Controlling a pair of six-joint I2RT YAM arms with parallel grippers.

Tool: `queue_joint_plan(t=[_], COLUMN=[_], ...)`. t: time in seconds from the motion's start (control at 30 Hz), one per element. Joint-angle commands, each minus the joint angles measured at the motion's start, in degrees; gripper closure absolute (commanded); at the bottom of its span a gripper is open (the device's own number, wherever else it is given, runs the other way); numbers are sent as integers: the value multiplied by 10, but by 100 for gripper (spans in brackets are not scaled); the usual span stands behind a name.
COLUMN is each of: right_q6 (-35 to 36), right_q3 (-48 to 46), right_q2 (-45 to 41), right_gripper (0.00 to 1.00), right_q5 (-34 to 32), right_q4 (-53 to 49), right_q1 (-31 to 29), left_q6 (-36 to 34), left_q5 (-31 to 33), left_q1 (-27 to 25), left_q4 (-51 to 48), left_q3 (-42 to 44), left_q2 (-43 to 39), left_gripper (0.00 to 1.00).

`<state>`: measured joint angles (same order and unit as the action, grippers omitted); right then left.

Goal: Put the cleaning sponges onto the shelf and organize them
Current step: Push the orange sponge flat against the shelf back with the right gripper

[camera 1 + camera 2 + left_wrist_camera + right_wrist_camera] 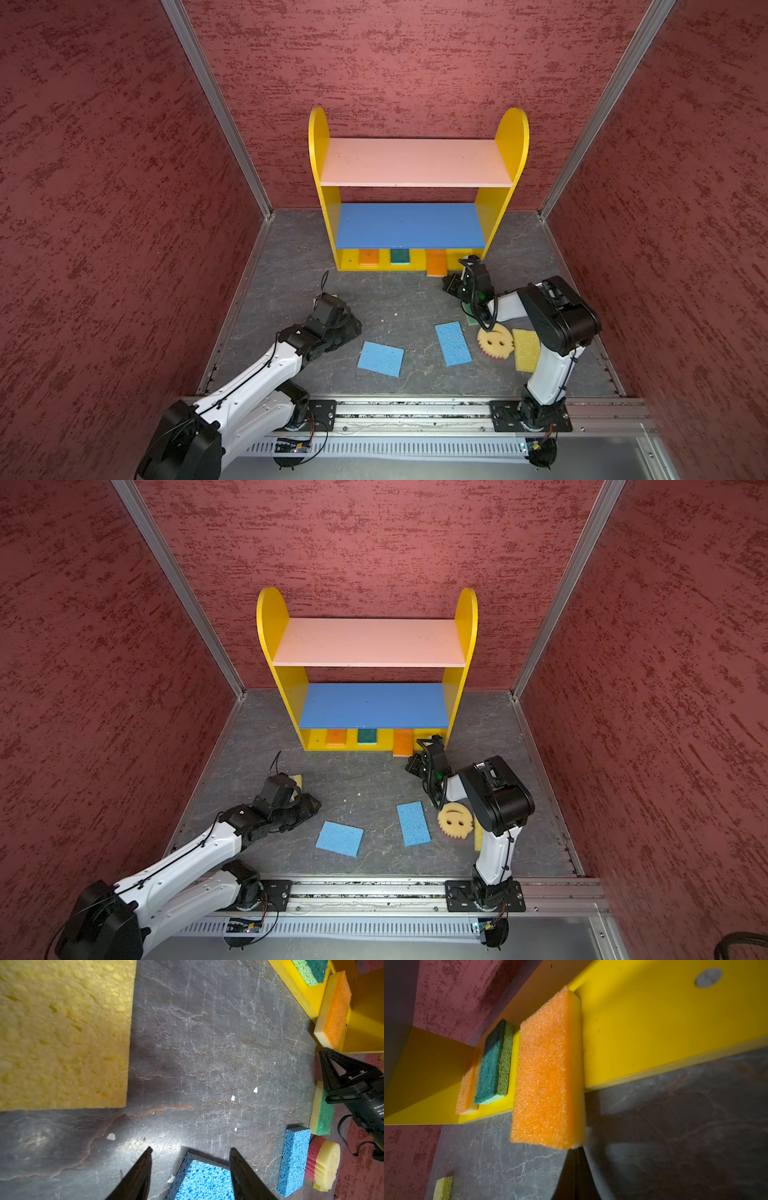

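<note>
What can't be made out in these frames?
- yellow bottom board: rear hidden under blue middle board, both top views.
- green sponge on the floor: mostly covered by right arm, in a top view.
- right gripper: tips dark, blurred in right wrist view; contact with overhanging orange sponge unclear.

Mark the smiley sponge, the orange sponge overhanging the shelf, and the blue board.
smiley sponge (495, 341): in a top view, its face.
overhanging orange sponge (544, 1068): right wrist view, its orange face.
blue board (409, 226): in a top view, bare middle.

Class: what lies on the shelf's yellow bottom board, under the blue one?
Three sponges: left orange sponge, dark green sponge, and right orange sponge overhanging the front edge. The blue board hides the rear.
</note>
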<state>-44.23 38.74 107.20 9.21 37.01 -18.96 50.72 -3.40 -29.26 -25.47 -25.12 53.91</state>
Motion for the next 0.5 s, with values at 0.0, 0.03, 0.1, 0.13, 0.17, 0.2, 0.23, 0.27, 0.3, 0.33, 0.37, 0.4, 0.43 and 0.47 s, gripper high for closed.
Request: queue_joint_plan(t=[0.0, 0.03, 0.1, 0.13, 0.17, 0.2, 0.23, 0.27, 0.3, 0.33, 0.37, 0.4, 0.43, 0.47], right_q6=[-18, -21, -26, -29, -33, -36, -41, -45, -50, -55, -58, -60, -62, -64], right_q3=[24, 31, 40, 46, 49, 53, 56, 57, 57, 57, 56, 55, 56, 56], right_q2=[20, 24, 34, 39, 43, 48, 53, 57, 61, 64, 67, 69, 72, 73], right_gripper=[100, 100, 100, 100, 100, 100, 100, 100, 100, 100, 100, 100, 100, 100], right_q5=[18, 22, 25, 27, 29, 32, 36, 39, 43, 48, 50, 56, 60, 62], right_q4=[36, 38, 42, 44, 46, 50, 55, 60, 67, 74, 80, 85, 88, 89], right_q1=[10, 12, 14, 15, 15, 16, 16, 16, 16, 16, 15, 15, 16, 15], left_q6=[-7, -5, -4, -4, -3, -3, -3, -3, -4, -4, -4, -4, -4, -4], left_q5=[-2, -1, -3, -3, -3, -4, -3, -2, -3, -2, -2, -2, -2, -2], left_q1=[3, 3, 3, 3, 3, 3, 3, 3, 3, 3, 3, 3, 3, 3], left_q4=[15, 16, 16, 18, 19, 19, 19, 18, 19, 19, 18, 18, 19, 21], left_q3=[0, 0, 1, 1, 2, 1, 1, 0, -1, -2, -3, -4, -4, -5], left_q2=[5, 6, 8, 9, 9, 10, 10, 10, 11, 12, 13, 14, 17, 18], left_gripper=[41, 41, 41, 41, 41, 41, 41, 41, 41, 41, 41, 40, 41, 41])
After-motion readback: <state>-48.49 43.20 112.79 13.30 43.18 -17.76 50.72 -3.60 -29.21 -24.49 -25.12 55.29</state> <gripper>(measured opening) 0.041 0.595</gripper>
